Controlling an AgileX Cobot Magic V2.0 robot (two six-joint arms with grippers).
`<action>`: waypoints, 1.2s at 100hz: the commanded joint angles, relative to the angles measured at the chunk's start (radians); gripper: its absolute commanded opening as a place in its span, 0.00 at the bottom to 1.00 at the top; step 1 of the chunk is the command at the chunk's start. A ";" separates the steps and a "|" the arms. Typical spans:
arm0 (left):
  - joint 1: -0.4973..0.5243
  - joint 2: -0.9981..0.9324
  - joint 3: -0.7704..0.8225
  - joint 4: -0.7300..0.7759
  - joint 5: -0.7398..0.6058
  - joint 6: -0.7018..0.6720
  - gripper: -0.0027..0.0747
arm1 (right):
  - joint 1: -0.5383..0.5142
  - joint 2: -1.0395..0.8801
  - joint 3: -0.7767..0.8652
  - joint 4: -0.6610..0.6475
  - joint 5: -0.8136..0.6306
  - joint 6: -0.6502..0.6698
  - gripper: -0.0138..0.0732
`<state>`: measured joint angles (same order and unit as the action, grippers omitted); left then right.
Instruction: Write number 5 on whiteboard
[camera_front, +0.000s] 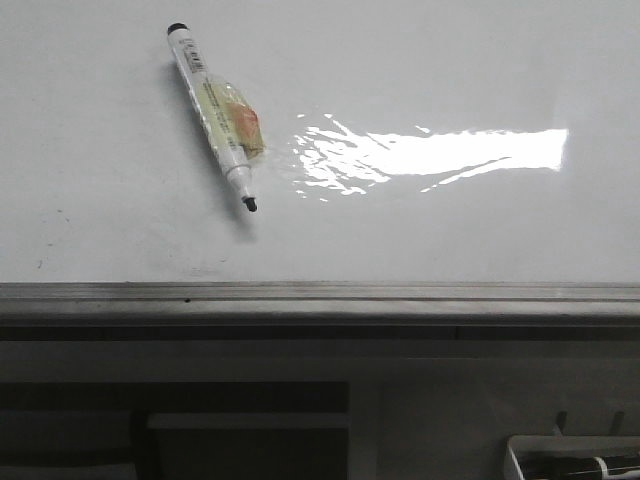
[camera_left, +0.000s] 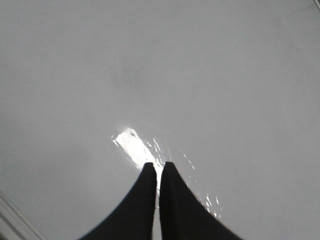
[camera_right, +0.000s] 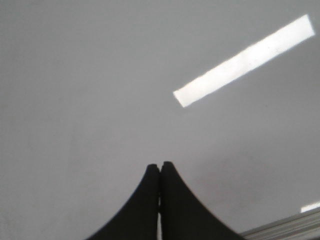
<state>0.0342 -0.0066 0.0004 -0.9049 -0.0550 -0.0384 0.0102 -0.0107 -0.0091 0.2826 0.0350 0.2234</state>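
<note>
We find the left gripper (camera_left: 158, 167) closed on nothing, fingertips nearly touching, hovering over bare whiteboard (camera_left: 210, 75). The right gripper (camera_right: 160, 166) is likewise pressed shut and empty above the board. Neither arm shows in the front view. Outward from there: the marker (camera_front: 212, 112) lies uncapped on the board's left part, tip toward the grey rail (camera_front: 320, 295), wrapped mid-barrel in yellowish tape (a grip aid, we judge). No number 5 is written yet; the board is blank. Step in hand, we judge: fetch the marker. Open the jaws wide, descend across the taped section, square to the barrel, and close firmly so the pen won't roll.
</note>
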 joint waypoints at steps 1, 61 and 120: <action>-0.003 -0.026 -0.044 0.112 -0.034 -0.005 0.01 | 0.004 -0.016 -0.062 -0.002 -0.027 -0.006 0.10; -0.038 0.489 -0.475 0.633 0.443 0.060 0.52 | 0.009 0.201 -0.299 -0.267 0.150 -0.017 0.33; -0.637 0.949 -0.616 0.167 0.198 0.173 0.49 | 0.161 0.412 -0.462 -0.265 0.352 -0.022 0.54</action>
<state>-0.5479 0.9022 -0.5787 -0.5742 0.3253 0.1572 0.1604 0.3822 -0.4323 0.0260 0.4519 0.2175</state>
